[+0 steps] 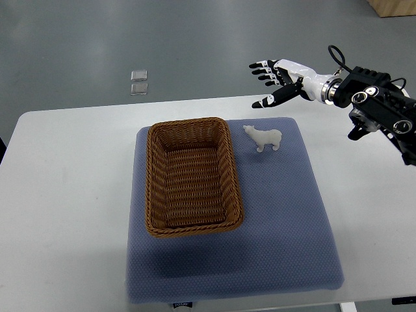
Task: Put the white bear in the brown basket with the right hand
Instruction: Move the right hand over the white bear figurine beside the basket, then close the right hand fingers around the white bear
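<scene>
A small white bear (264, 138) stands upright on the blue mat (286, 214), just right of the brown wicker basket (156, 188). The basket is rectangular and holds nothing. My right hand (273, 81) comes in from the right edge and hovers above the table's far edge, up and a little right of the bear, apart from it. Its fingers are spread and hold nothing. The left arm does not show.
The mat lies on a white table (58, 195). Two small clear squares (138, 82) lie on the grey floor beyond the table. A wooden piece (393, 6) shows at the top right corner.
</scene>
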Controlling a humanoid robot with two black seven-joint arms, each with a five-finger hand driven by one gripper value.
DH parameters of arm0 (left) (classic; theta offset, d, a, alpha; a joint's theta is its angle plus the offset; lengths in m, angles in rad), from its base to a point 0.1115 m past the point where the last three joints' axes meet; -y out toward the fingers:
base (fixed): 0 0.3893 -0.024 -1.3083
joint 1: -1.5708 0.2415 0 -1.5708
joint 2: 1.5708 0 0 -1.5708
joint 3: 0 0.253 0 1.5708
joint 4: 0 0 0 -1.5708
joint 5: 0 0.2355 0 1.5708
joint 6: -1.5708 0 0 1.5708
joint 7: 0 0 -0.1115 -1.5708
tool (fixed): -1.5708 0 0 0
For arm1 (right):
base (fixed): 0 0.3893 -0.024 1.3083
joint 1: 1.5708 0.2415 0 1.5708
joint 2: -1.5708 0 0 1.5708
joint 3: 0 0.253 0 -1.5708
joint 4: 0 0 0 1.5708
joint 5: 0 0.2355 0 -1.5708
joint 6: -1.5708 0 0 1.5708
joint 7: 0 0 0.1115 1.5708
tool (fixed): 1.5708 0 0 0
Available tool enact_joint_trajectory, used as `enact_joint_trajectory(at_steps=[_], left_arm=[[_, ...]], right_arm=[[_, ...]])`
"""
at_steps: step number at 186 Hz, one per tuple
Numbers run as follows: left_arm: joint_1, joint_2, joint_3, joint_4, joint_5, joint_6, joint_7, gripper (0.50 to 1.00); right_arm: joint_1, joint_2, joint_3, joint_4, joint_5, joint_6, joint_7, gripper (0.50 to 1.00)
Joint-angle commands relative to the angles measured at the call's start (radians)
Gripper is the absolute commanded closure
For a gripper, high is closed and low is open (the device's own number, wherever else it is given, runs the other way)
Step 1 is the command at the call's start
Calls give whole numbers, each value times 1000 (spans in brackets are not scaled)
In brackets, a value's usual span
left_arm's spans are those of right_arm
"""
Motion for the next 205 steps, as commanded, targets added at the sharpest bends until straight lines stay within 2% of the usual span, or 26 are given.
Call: enact_joint_trajectory(at_steps=[1, 25, 63, 80, 130, 154, 205], left_arm=[[0, 0, 0, -1, 0, 0, 0, 500], [0, 0, -2, 4, 0, 0, 0, 500], [0, 0, -3, 6, 0, 0, 0, 500], [0, 0, -2, 6, 0, 0, 0, 500], [0, 0, 0, 3, 0, 0, 0, 500], [0, 0, 0, -2, 0, 0, 0, 500], [0, 0, 0, -1, 0, 0, 0, 500]], right_arm=[[109, -47, -174, 58, -136, 75, -63, 572], [154, -41, -224, 65, -132, 91, -106, 572], [140, -18, -216, 66, -121, 75, -108, 572], [108, -4, -216, 62, -112, 40, -108, 572], [62, 17, -216, 59, -112, 0, -106, 581], [39, 39, -216, 23, -112, -24, -104, 583], [19, 69, -219, -11, -113, -52, -100, 634]])
